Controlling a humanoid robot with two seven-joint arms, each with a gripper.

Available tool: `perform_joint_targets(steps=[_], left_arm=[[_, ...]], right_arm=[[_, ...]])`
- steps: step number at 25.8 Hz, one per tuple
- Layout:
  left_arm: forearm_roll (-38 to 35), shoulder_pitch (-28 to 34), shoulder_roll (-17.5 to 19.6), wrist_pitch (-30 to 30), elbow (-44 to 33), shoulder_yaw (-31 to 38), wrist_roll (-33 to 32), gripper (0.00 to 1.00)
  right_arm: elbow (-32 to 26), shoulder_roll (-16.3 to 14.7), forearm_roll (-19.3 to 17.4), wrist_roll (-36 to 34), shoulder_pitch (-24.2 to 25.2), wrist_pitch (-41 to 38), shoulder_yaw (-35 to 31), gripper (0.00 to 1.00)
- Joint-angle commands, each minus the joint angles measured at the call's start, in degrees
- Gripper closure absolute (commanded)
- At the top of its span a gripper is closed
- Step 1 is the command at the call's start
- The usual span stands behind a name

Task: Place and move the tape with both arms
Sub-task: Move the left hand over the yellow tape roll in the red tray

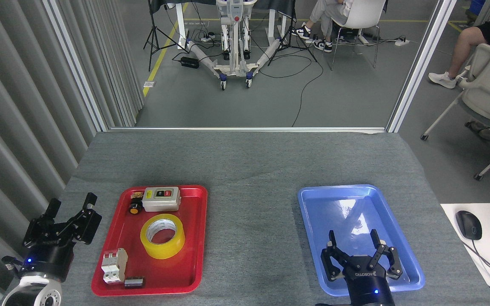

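The yellow tape (162, 236) lies flat in the middle of the red tray (198, 238), its white printed core facing up. My left gripper (71, 202) hovers open over the grey cloth left of the red tray, apart from the tape and holding nothing. My right gripper (352, 237) stands open above the near part of the blue tray (313, 212), with nothing between its fingers.
The red tray also holds a grey switch box (161, 199), a black knob (134, 208), a white circuit breaker (114, 265) and a small black block (134, 282). Ribbed grey panels (24, 127) wall the left side. A mouse (468, 225) lies on a white desk at right.
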Motion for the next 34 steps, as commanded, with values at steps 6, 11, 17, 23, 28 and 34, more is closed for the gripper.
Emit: perform_joint_targets(steps=[6, 11, 17, 23, 28, 34], left_arm=[[6.3, -0.77, 3.51, -3.35, -0.48, -0.05, -29.87, 0.0], [14.21, -0.5, 4.21, -1.59, -2.24, -1.02, -49.2, 0.0], [14.21, -1.82, 9.83, 1.31, -2.5, -1.2, -55.88, 0.0], [14.29, -5.25, 11.42, 1.84, -1.8, -1.37, -57.29, 0.0], [14.73, -11.05, 11.42, 1.22, -1.01, -6.65, -79.87, 0.0], [14.73, -23.53, 10.98, -2.82, 7.08, -12.01, -96.31, 0.0]], right_arm=[[0.0, 0.13, 0.0, -0.18, 0.02, 0.0, 0.09, 0.0], [0.09, -0.04, 0.0, -0.18, 0.02, 0.0, 0.18, 0.0], [0.17, -0.04, 0.0, -0.18, 0.02, 0.0, 0.09, 0.0], [0.17, -0.04, 0.0, -0.18, 0.02, 0.0, 0.09, 0.0], [0.26, -0.04, 0.0, -0.18, 0.02, 0.0, 0.09, 0.0], [0.26, 0.13, 0.0, -0.18, 0.02, 0.0, 0.09, 0.0]])
